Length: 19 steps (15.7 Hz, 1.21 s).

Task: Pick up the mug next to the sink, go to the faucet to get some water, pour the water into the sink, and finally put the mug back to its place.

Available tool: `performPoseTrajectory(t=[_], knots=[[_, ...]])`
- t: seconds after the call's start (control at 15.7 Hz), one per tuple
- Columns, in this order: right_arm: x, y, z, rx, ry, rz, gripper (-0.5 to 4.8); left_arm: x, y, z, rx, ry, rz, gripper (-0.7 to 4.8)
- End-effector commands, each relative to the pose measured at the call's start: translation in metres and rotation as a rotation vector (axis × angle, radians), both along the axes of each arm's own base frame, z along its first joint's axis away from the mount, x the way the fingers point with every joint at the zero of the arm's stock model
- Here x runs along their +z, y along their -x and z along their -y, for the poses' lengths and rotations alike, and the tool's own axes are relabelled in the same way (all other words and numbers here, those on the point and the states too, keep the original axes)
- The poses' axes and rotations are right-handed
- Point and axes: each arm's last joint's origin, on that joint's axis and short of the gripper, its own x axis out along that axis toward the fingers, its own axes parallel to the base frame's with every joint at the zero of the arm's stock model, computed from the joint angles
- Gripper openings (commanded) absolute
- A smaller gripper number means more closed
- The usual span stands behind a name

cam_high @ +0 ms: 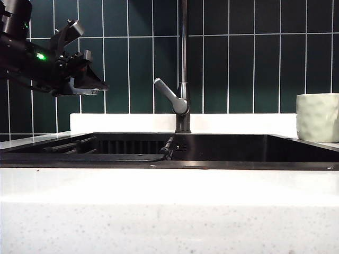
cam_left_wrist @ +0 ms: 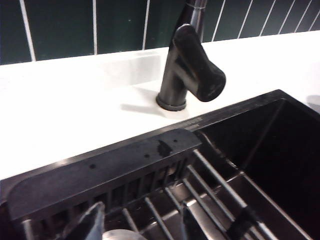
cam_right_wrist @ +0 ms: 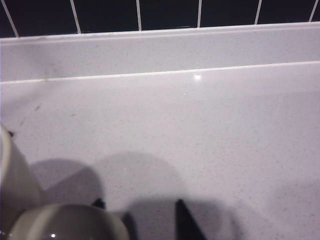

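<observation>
White speckled counter (cam_high: 169, 211) fronts the black sink (cam_high: 296, 149), whose basin holds dark rack bars (cam_high: 71, 146) left of the faucet (cam_high: 183, 69). Right of the faucet, the mug (cam_high: 318, 117) stands on the counter, contents unseen. Left gripper (cam_high: 87, 79) hovers above the sink's left end, fingers spread and empty; right gripper (cam_right_wrist: 137, 215) hangs beside the mug, its jaw state unclear.

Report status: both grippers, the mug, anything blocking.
Left gripper open, above sink, left of faucet. Right gripper empty by mug, jaw state unclear. Mug upright on counter. Nothing blocking.
</observation>
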Motion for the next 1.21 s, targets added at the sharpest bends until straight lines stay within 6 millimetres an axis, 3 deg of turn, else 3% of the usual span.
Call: performPoseTrajectory(t=[0.06,0.7,1.02,1.21], knots=[[0.004,-0.001,0.000,0.004,0.006,0.031,1.35,0.005,0.001,0.001,-0.044,0.017,0.017,1.88],[-0.008,-0.004,0.008,0.012,0.006,0.047,1.38,0.002,0.002,0.002,-0.077,0.033,-0.026,1.87],[-0.007,-0.004,0.008,0.031,-0.013,0.060,0.16,0.001,0.002,0.002,-0.078,0.033,-0.032,1.83],[-0.003,-0.005,0.005,0.086,-0.038,0.097,0.05,0.002,0.003,0.003,-0.115,0.041,-0.029,1.83]])
